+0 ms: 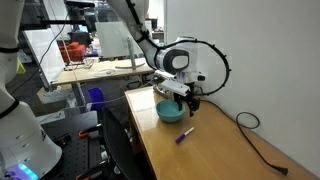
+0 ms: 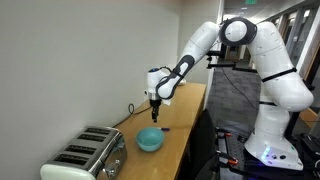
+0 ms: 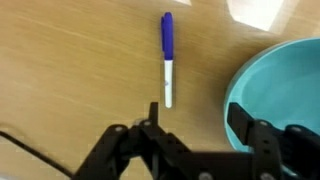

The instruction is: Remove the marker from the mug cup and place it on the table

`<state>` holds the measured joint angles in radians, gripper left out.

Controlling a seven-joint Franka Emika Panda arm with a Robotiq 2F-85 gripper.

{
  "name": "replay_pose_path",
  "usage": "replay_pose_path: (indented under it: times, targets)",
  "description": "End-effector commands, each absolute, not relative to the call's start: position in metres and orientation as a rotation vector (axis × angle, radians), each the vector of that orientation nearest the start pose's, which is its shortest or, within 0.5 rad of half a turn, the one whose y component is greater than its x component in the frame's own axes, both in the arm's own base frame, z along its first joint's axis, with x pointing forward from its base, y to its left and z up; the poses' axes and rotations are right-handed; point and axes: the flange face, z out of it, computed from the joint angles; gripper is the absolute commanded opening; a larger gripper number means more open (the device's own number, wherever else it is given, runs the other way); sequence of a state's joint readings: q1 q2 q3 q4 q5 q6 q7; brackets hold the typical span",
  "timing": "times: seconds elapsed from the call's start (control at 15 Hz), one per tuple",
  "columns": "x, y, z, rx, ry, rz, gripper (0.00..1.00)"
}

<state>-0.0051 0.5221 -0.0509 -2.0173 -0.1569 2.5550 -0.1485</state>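
The marker (image 3: 167,57), a blue-purple cap on a white barrel, lies flat on the light-brown table (image 3: 70,70), outside the cup. It also shows in both exterior views (image 1: 185,134) (image 2: 163,129). The teal mug cup (image 3: 280,85) stands beside it, seen in both exterior views (image 1: 170,112) (image 2: 149,140), and looks empty. My gripper (image 3: 196,118) is open and empty, hovering above the table between marker and cup rim (image 1: 184,98) (image 2: 154,105).
A silver-white toaster (image 2: 88,156) stands at one end of the table. A black cable (image 1: 258,146) runs along the tabletop near the wall. A cluttered workbench (image 1: 100,65) stands farther back. The table's dark edge (image 1: 140,135) runs along the front.
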Motion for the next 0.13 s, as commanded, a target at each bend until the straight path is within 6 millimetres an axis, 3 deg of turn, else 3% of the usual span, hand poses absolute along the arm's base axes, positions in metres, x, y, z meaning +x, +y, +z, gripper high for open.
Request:
replay_pose_path:
  times: [0.0,0.07]
  targets:
    - [0.5944,-0.0157,0.2064,-3.265,-0.454,-0.024,1.00]
    - [0.5930,-0.0105,0.2097,-3.263,-0.477,-0.020,1.00]
